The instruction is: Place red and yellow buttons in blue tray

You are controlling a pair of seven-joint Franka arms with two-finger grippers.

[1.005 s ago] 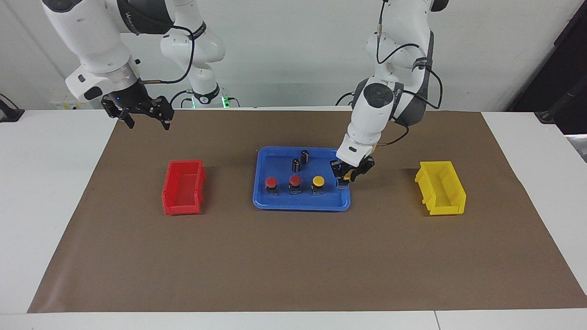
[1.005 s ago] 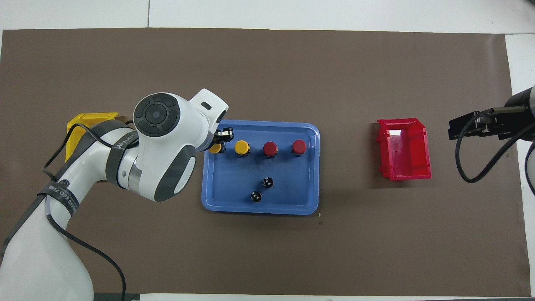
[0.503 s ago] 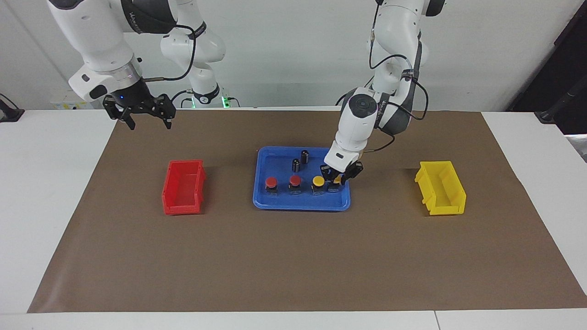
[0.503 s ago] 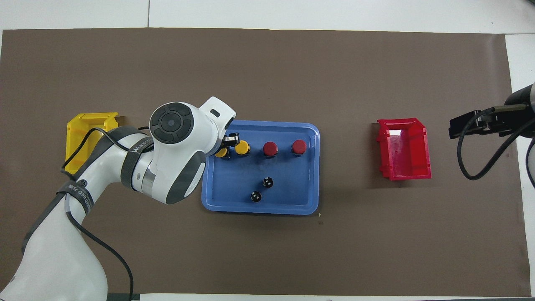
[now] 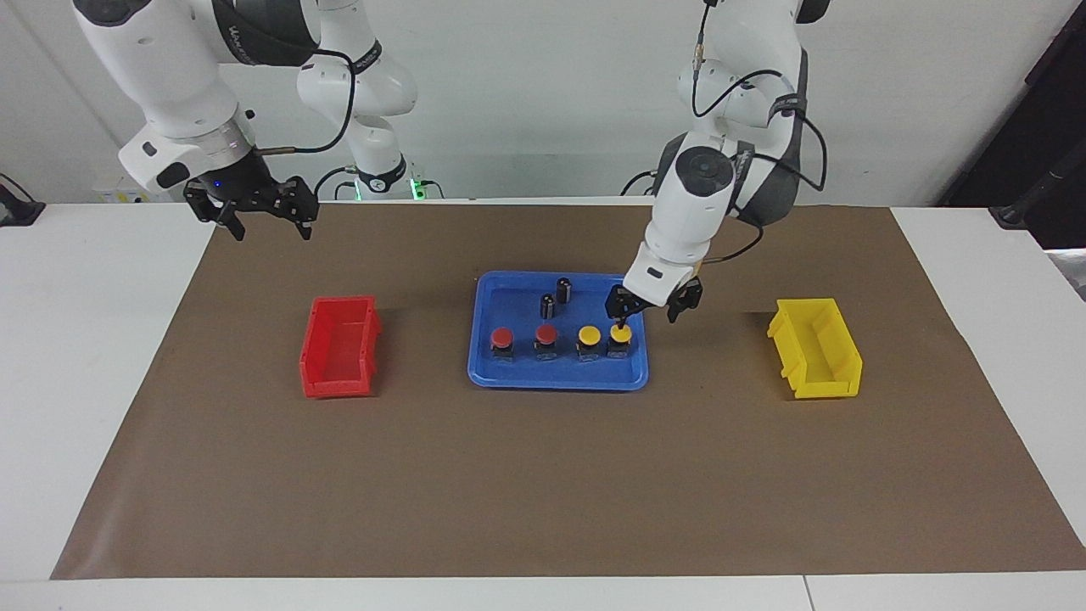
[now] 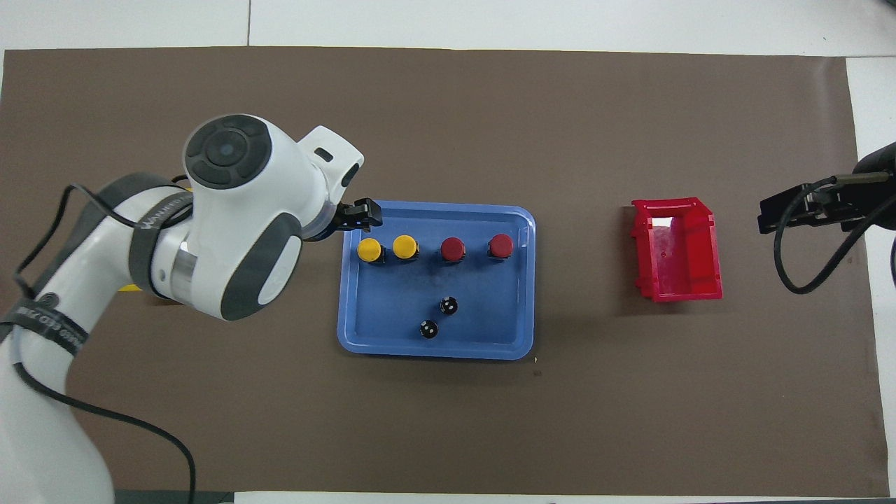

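The left gripper [image 5: 649, 307] hung with its fingers spread and nothing between them, raised well above the blue tray [image 5: 509, 375] at the tray's corner toward the left arm's end of the table, one fingertip [image 5: 620, 321] well above the nearest yellow button [image 5: 620, 335]. The facing view showed this gap and both spread fingers; in the overhead view the arm's white wrist covered most of the gripper, leaving only a dark tip [image 6: 358, 214] at the tray's rim [image 6: 434, 351], and the same arm hid nearly all of the yellow bin [image 5: 816, 348], which the facing view showed whole, well apart from the tray toward the left arm's end. Grey lettering ran along the left arm's dark bands in the overhead view, but it was not readable. Inside the tray the four buttons stood in one row along the edge farther from the robots: the second yellow button [image 5: 588, 338] beside the first, then a red button [image 5: 545, 336] and another red button [image 5: 501, 339]. Two dark cylinders [image 5: 556, 297] stood in the tray nearer the robots. The red bin [image 5: 339, 346] sat well apart from the tray toward the right arm's end. The right gripper [image 5: 263, 221] waited with fingers apart and empty, over the brown mat, near its edge at the right arm's end.
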